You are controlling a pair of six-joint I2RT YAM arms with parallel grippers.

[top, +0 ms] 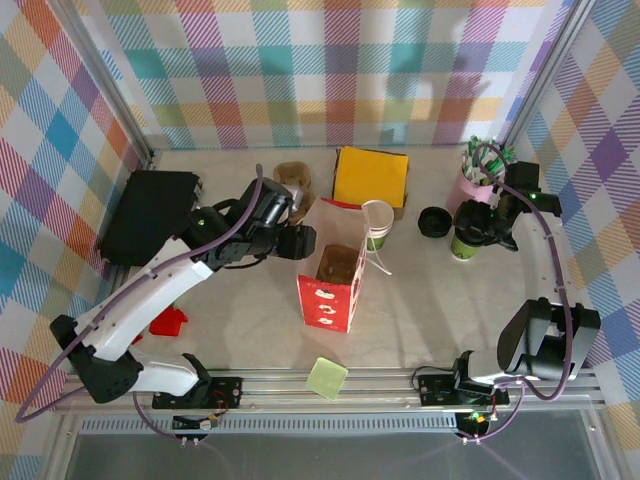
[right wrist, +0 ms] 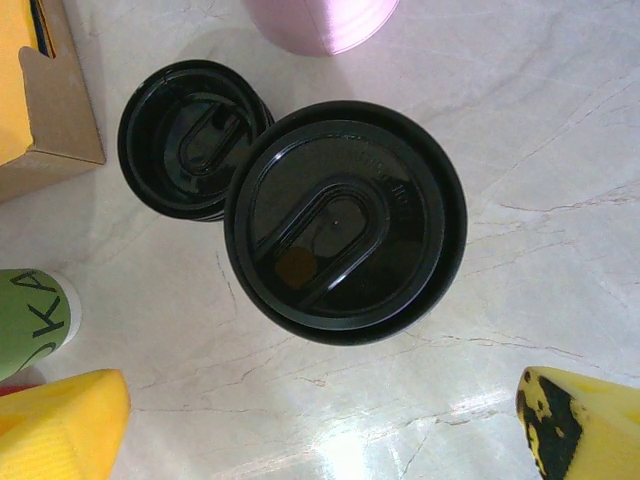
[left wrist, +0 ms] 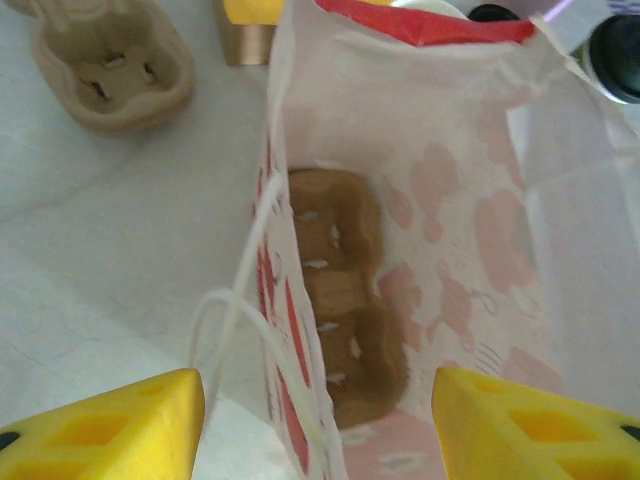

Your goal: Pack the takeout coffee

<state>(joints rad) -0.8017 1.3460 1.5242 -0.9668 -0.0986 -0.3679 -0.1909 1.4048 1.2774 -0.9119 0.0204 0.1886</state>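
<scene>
Green side of takeout coffee [right wrist: 35,318] reads "KA".

— Takeout coffee [top: 377,225], state?
— I log it upright on the table, lidless: cream-white rim, green printed sides.
— Position?
— Just beside the paper bag's far right corner.

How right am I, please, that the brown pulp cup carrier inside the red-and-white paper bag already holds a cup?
Not right: the brown pulp cup carrier inside the red-and-white paper bag holds no cup yet; the left wrist view shows its wells empty.
</scene>
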